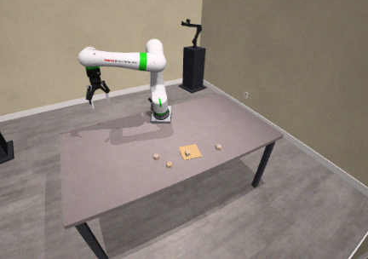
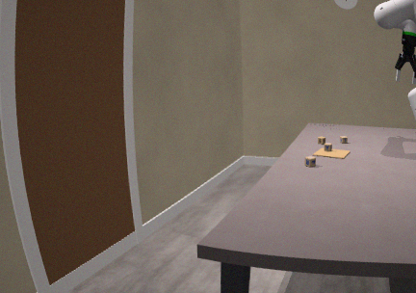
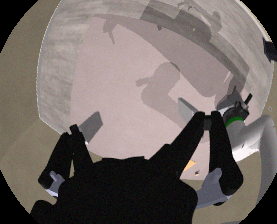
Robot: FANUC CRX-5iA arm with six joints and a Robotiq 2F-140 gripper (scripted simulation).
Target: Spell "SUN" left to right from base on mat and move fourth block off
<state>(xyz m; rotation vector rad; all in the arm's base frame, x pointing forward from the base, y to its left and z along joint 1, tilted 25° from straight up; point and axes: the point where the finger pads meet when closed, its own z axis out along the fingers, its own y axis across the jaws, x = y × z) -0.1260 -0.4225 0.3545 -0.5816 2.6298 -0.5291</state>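
Observation:
A tan mat [image 1: 195, 150] [image 2: 339, 153] lies on the table toward its front. One small wooden letter block [image 1: 187, 153] [image 2: 327, 146] sits on the mat. A second block [image 1: 218, 146] [image 2: 310, 161] lies off the mat on one side. Two more blocks lie off it on the other side, one [image 1: 156, 156] [image 2: 344, 139] nearer the robot and one [image 1: 169, 164] [image 2: 322, 140] nearer the table's front edge. The letters are too small to read. My gripper [image 1: 100, 101] [image 2: 405, 79] [image 3: 137, 181] is open and empty. It hangs high in the air over the table's back left part, far from the blocks.
The grey table [image 1: 111, 175] [image 2: 337, 212] carries only the mat, the blocks and the robot's base [image 1: 160, 115]. A black pedestal with a camera arm [image 1: 193, 68] stands on the floor behind the table.

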